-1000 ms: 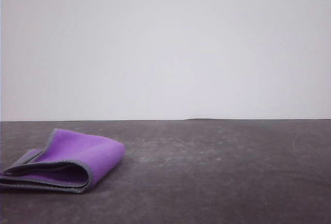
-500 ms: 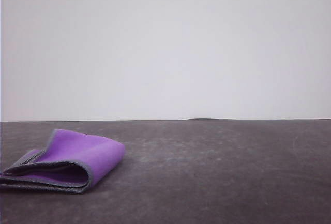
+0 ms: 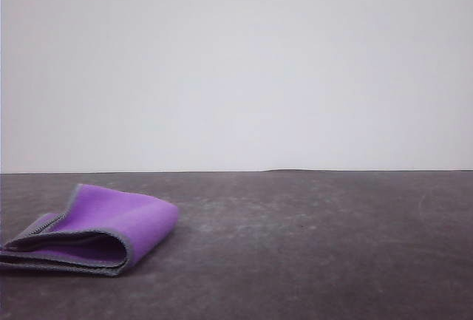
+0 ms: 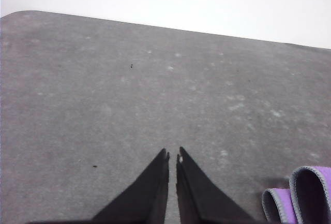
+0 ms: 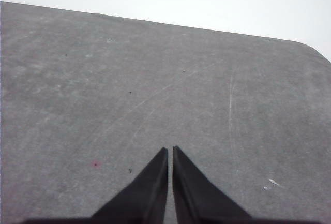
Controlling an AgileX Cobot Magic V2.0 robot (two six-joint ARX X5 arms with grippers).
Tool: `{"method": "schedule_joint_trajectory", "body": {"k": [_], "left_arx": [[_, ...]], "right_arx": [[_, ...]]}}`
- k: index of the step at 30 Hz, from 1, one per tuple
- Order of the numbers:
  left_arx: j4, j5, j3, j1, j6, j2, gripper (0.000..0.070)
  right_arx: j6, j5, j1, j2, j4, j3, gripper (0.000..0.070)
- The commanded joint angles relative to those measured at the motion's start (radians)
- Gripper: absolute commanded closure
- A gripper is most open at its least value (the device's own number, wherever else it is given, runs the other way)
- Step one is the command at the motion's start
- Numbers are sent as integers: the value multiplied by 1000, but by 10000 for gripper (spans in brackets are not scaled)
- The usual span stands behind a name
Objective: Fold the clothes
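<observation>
Cloth (image 3: 111,224) lies folded over on itself at the near left of the table (image 3: 318,239), purple face out, grey edging showing along the open layers; in the left wrist view its looped edges (image 4: 305,195) sit just beside the fingers, not touching them.

Left gripper (image 4: 172,157): tips drawn together to a sliver of a gap, nothing between them; right gripper (image 5: 170,151): likewise nearly closed and empty, above bare table well apart from the cloth.

Risks, as judged: the fold is loose and puffed, upper layers arched with a hollow under them; it may spring open or slump if nudged; a sideways brush from the left fingers would drag the soft stack rather than lift it; a pinch may catch one layer alone and peel the fold apart.

Room: table bare to the right and behind the cloth; its far edge (image 5: 217,27) and rounded corners are well off.
</observation>
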Motion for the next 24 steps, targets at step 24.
{"method": "schedule_joint_trajectory", "body": {"k": [24], "left_arx": [[16,-5,-20,1,-1,-1,684]], "right_arx": [[13,3,-1,-2,26,-8,690]]}}
